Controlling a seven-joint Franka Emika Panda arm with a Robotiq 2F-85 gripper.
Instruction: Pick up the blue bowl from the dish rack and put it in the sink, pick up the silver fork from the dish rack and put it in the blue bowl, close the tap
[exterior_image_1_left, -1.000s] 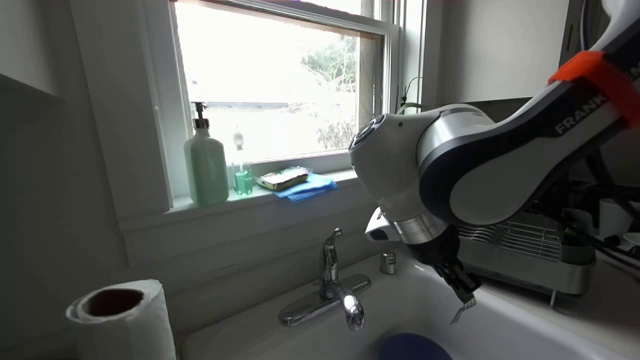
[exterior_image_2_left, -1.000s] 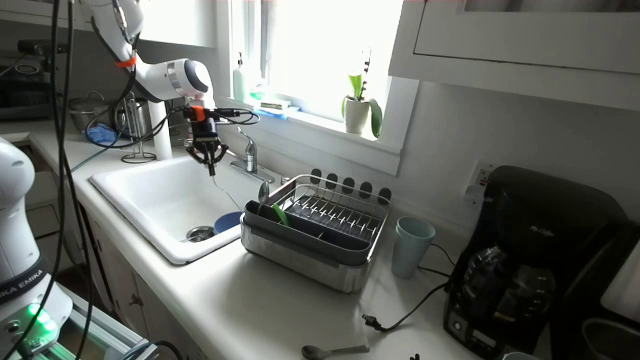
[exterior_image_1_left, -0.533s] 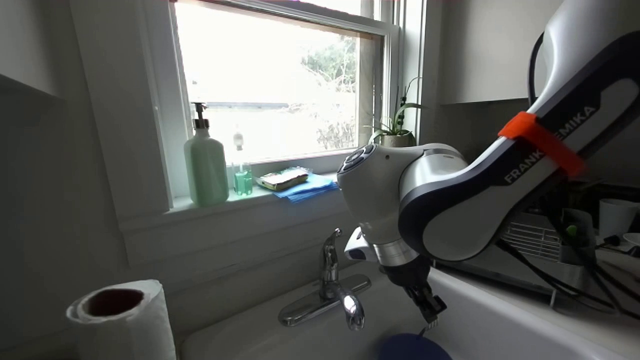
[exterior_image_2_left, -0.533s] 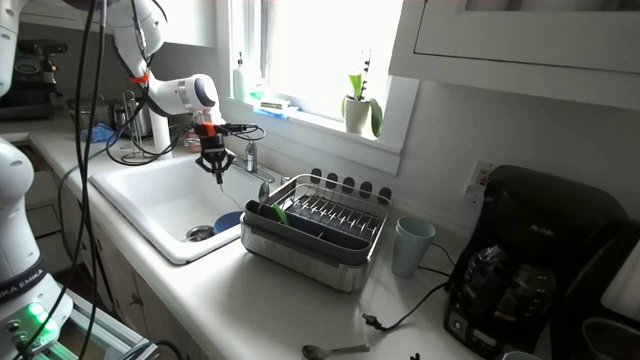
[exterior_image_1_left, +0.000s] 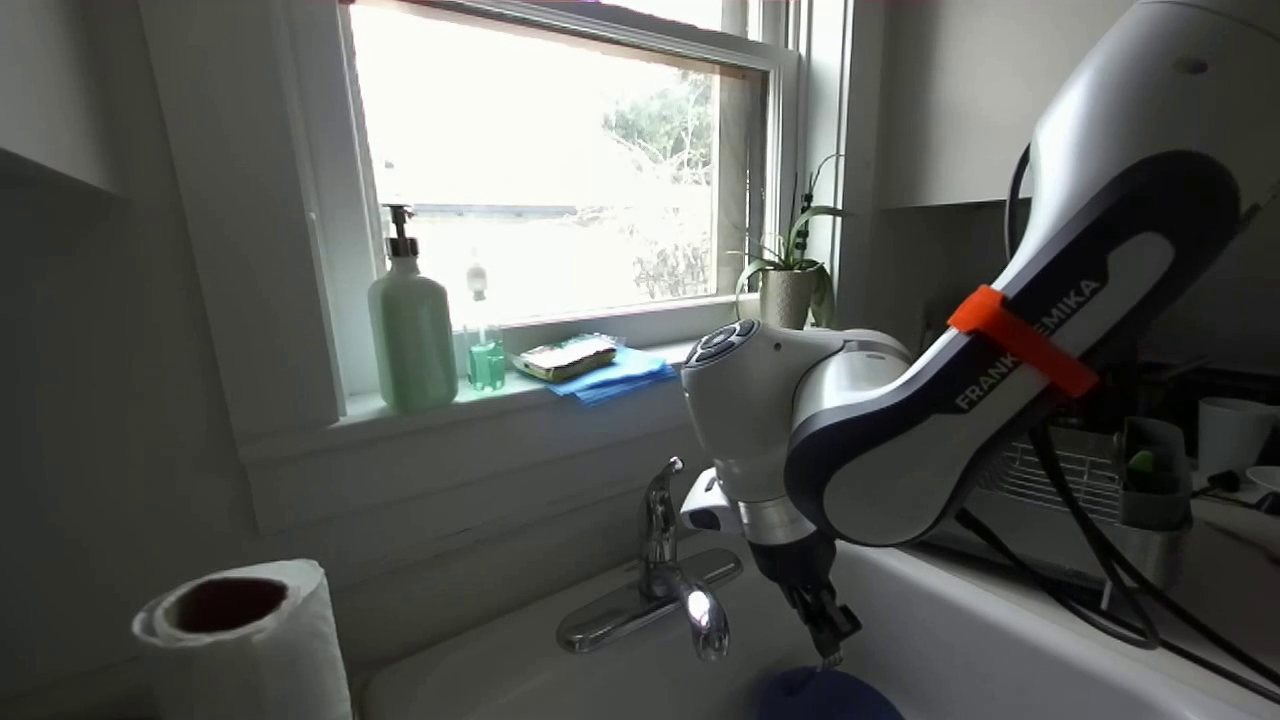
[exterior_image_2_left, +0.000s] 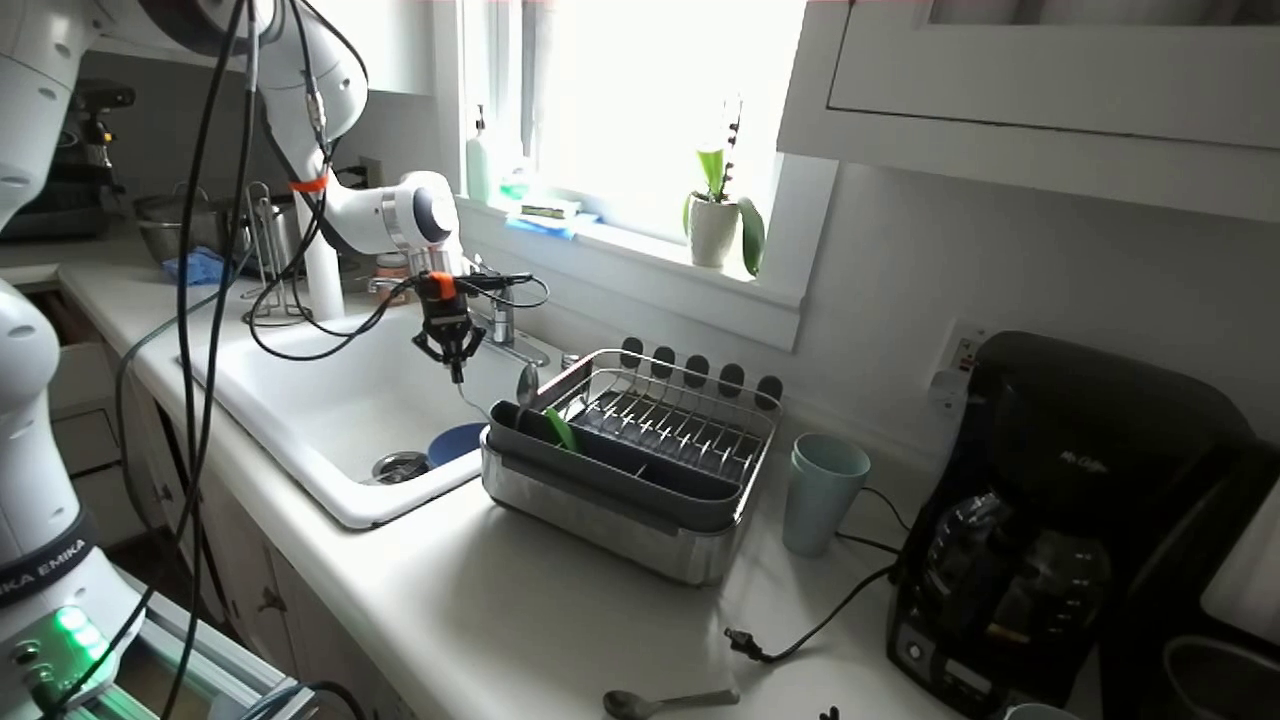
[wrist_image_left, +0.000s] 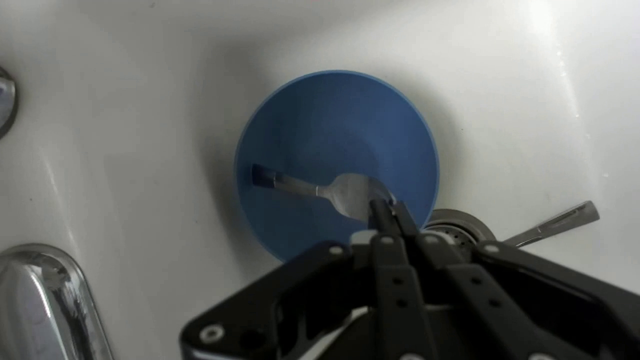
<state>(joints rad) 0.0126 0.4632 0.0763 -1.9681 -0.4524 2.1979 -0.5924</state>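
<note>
Arm: in an exterior view, "FRANK" and "EMIKA" are read along its dark stripe, the lettering being broken by an orange band.
Gripper: it is pointed down over the sink, its fingers clamped on the tined end of the fork.
Bowl: it is set in the sink and cut off by the frame's edge.
Tap: its lever is seen upright, its spout extended over the sink.
Sill: a soap bottle, a sponge, a blue cloth and a plant are lined up there; any print is too small to be read.
Base: in an exterior view, "EMIKA" is read on its dark collar, the letters before it being cut by the frame.
Rack: it is placed beside the sink, a spoon being held in its caddy.
Coffee maker: "Mr. Coffee" is read on its front; stacked cups are set between it and the rack.
Fork handle: in the wrist view, it is held across the bowl, within the rim; whether the bowl is touched cannot be told.
Drain: it is partly covered by the gripper, just beside the bowl; a metal handle is seen near it.
</note>
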